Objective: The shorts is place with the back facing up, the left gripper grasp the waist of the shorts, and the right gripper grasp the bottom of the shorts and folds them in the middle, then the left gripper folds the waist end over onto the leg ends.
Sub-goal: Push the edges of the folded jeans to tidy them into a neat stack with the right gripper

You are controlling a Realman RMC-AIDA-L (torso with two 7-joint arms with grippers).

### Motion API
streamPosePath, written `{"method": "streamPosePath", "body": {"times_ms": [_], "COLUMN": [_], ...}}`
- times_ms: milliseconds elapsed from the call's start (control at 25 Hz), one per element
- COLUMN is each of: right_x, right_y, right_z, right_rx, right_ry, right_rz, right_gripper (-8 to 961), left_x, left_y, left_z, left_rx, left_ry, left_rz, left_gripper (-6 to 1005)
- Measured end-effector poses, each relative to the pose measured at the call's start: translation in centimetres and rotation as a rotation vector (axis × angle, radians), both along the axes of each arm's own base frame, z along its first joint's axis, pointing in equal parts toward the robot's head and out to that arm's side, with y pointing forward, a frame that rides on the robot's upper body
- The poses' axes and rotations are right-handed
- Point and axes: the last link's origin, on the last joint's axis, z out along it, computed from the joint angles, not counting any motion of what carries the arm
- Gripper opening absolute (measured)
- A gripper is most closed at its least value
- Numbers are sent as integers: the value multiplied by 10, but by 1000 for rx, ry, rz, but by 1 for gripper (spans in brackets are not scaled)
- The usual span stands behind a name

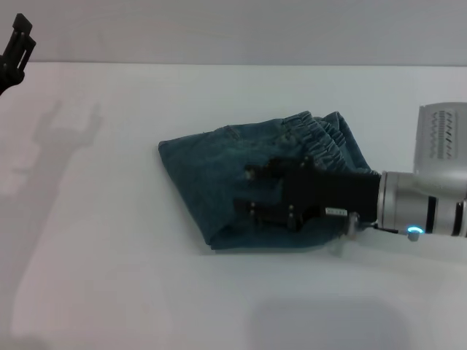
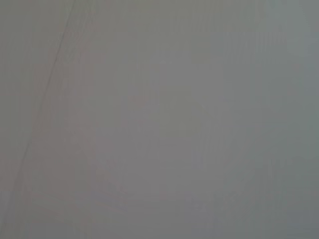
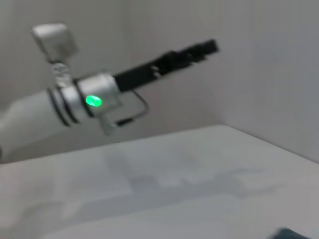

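The blue denim shorts [image 1: 211, 175] lie folded into a compact bundle in the middle of the white table [image 1: 109, 292]. Their gathered elastic waist [image 1: 328, 138] sits at the far right side of the bundle. My right gripper [image 1: 244, 191] reaches in from the right over the shorts, its black fingers spread open above the fabric and nothing between them. My left gripper [image 1: 18, 44] is raised at the far left corner, away from the shorts. The right wrist view shows it [image 3: 199, 50] held in the air, plus a sliver of the shorts [image 3: 286, 233]. The left wrist view shows only plain grey.
The left arm's shadow [image 1: 66, 138] falls on the table's left side. A pale wall [image 1: 233, 29] stands behind the table's far edge.
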Motion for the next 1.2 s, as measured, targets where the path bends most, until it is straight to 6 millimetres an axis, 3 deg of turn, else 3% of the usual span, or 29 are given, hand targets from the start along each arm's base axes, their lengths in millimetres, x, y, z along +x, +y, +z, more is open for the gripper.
{"method": "streamPosePath", "body": {"times_ms": [240, 560, 1200], "right_x": [-3, 5, 12], "right_y": [-21, -36, -14], "right_z": [-3, -11, -16], "right_rx": [-119, -204, -90], "right_ry": [4, -22, -97], "right_rz": [95, 75, -9], "right_gripper": [571, 571, 572], "left_x": [0, -1, -3], "left_y": [0, 0, -4], "left_z": [0, -1, -2], "left_rx": [-1, -2, -3], "left_ry": [-2, -4, -12], "left_rz": [2, 5, 9], "left_gripper": [755, 755, 754]}}
